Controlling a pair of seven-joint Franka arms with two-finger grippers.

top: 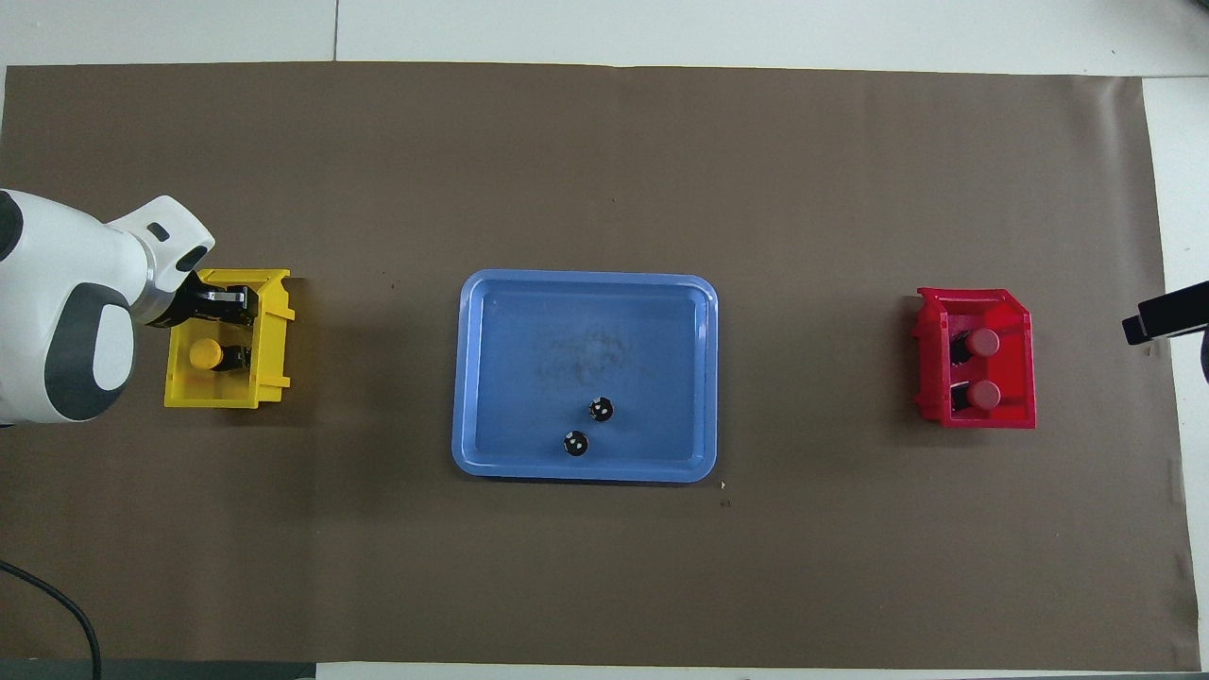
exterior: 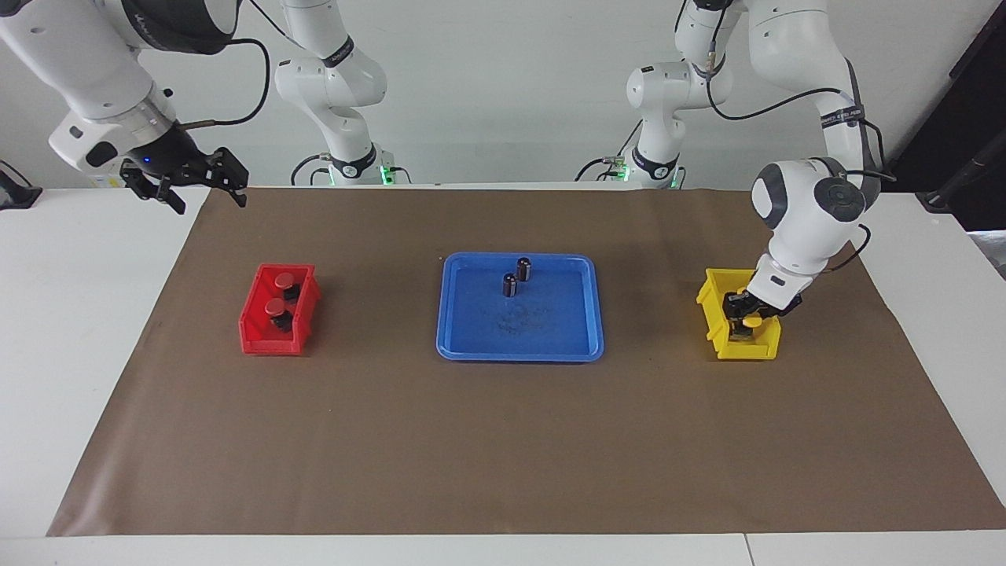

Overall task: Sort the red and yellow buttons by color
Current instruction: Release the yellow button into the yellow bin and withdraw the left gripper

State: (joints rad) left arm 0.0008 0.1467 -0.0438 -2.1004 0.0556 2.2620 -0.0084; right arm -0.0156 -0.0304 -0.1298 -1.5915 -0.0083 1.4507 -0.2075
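Left fingers (exterior: 747, 317) at yellow button (exterior: 752, 321), grip unclear, right fingers (exterior: 189, 189) spread

Right gripper (top: 1166, 318) is cut by the overhead picture's edge; only a dark tip shows. Inside the yellow bin (exterior: 711, 303), the left gripper (exterior: 742, 311) covers one yellow button; its grip can't be made out.
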